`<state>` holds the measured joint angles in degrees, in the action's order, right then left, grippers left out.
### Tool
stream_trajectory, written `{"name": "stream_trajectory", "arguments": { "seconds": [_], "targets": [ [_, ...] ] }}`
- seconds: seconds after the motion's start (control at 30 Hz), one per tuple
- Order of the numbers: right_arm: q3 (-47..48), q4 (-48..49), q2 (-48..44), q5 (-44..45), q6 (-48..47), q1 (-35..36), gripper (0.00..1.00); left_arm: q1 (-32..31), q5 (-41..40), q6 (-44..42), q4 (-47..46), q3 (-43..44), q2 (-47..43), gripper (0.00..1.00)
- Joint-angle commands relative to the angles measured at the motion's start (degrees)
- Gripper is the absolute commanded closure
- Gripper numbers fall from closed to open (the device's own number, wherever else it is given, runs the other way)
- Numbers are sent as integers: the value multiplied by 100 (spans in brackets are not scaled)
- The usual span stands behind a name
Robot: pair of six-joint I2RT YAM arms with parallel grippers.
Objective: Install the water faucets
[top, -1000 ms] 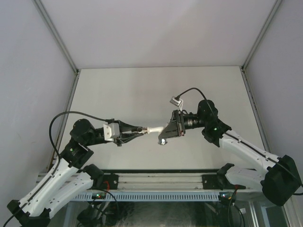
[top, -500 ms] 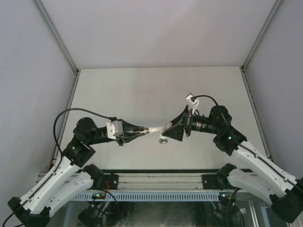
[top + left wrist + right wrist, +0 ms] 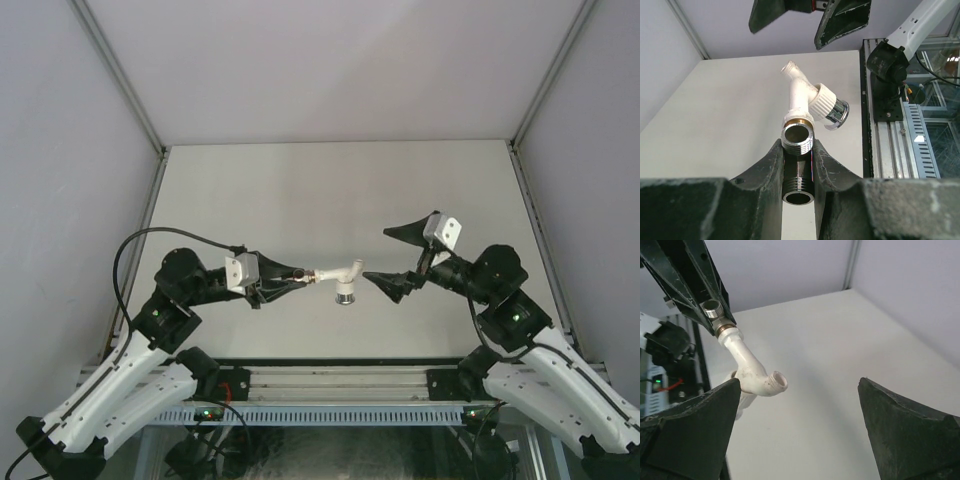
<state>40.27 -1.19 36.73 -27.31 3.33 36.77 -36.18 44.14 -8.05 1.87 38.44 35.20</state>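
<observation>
The water faucets hang joined above the table. My left gripper [image 3: 301,272] [image 3: 798,161] is shut on the short dark metal fitting [image 3: 798,176] [image 3: 714,310]. From that fitting's threaded end the white elbow tap [image 3: 340,271] [image 3: 799,97] [image 3: 753,371] sticks out, its silvery end [image 3: 343,297] [image 3: 838,111] pointing down. My right gripper [image 3: 379,254] [image 3: 800,383] is open wide just right of the tap, touching nothing. In the right wrist view the tap's open mouth sits near the left fingertip [image 3: 715,410].
The white tabletop [image 3: 300,190] is bordered by grey walls with metal corner posts [image 3: 120,75]. An aluminium rail [image 3: 340,385] carrying both arm bases runs along the near edge. A black cable [image 3: 150,245] loops over the left arm.
My right gripper opened, let go of the white tap and drew back to the right. The tap stays on the fitting in my left gripper, which barely moved.
</observation>
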Motion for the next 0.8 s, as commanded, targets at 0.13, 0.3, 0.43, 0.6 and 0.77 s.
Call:
{"name": "stream_trajectory", "arguments": {
  "seconds": [0.13,0.3,0.43,0.6,0.77],
  "targets": [
    [-283,-212,-559,138,-3338,51,0,6,-238,198,-176,256,-70,99],
    [-643,-682,-677,854,-5625,684,4,6,-304,269,35,371,64,100],
    [-1091,-157,-776,2266,-6910,1618,1,6,-251,367,42,405,124,100],
    [-1477,773,-705,3057,-7988,2389,0,6,-222,419,42,452,152,100],
    [-1523,1305,-399,3018,-8386,2660,0,6,-222,492,10,439,183,100]
  ]
}}
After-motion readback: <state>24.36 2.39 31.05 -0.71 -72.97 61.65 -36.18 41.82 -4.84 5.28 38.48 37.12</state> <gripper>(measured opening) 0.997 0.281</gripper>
